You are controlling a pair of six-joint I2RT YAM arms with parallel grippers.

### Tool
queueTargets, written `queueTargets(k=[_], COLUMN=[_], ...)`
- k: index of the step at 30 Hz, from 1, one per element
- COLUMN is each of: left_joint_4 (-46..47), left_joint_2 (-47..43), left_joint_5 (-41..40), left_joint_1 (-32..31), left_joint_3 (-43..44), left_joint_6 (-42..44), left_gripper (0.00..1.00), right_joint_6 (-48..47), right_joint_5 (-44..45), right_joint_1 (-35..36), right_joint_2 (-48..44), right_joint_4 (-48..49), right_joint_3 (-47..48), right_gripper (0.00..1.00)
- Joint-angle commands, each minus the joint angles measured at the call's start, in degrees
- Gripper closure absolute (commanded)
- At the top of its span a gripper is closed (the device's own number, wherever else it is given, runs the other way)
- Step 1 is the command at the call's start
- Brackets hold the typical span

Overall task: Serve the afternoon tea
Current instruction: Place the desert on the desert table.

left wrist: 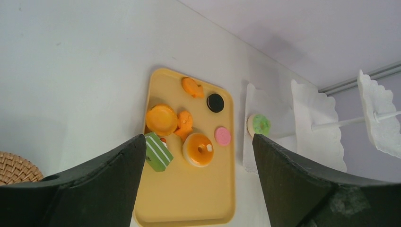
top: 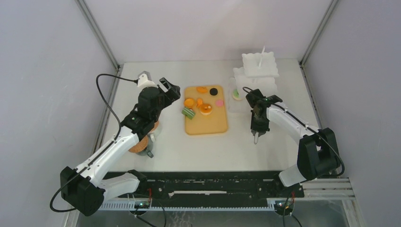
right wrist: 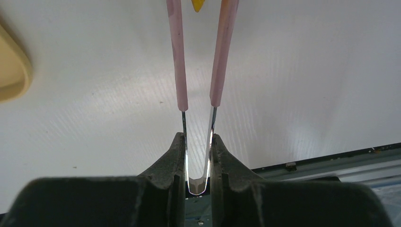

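Note:
A yellow tray (top: 206, 124) in the middle of the table holds several toy pastries: an orange tart (left wrist: 161, 119), an orange donut (left wrist: 198, 149), a green striped cake (left wrist: 157, 151), a black round (left wrist: 215, 102) and a pink round (left wrist: 222, 135). A green donut (left wrist: 259, 124) lies on the lowest plate of the white tiered stand (top: 257, 71). My left gripper (top: 169, 90) hovers open and empty left of the tray. My right gripper (right wrist: 197, 139) is shut on the metal bend of thin pink tongs (right wrist: 220, 61), right of the tray. A yellow tip (right wrist: 198, 4) shows between the tong arms.
Woven coasters (top: 141, 142) lie under my left forearm, with a grey object beside them mostly hidden by the arm. The black rail (top: 208, 187) runs along the near edge. Grey walls enclose the table.

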Motion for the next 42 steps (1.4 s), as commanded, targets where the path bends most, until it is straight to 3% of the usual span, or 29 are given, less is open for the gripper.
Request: queueTargets(k=[1, 30, 36, 42], left_joint_4=[2.0, 2.3, 2.7, 2.8], left_joint_2=[-0.4, 3.6, 4.2, 4.6], left_joint_5=[0.7, 1.9, 2.2, 2.2], left_joint_1=[-0.2, -0.3, -0.3, -0.2], left_joint_3=[3.3, 4.8, 4.7, 4.6], left_joint_6=[0.4, 1.1, 1.0, 1.1], left_gripper=[0.12, 0.12, 0.12, 0.12], right_joint_6=[1.2, -4.1, -4.3, -4.4], right_joint_5=[0.9, 2.9, 3.4, 3.2], right_joint_1=[-2.8, -12.4, -13.0, -13.0], right_joint_2=[0.0, 12.9, 15.4, 16.8], right_joint_4=[3.3, 10.2, 11.6, 11.5], right_joint_3=[0.4, 10.4, 13.0, 14.3], right_gripper=[0.84, 0.83, 0.79, 0.65])
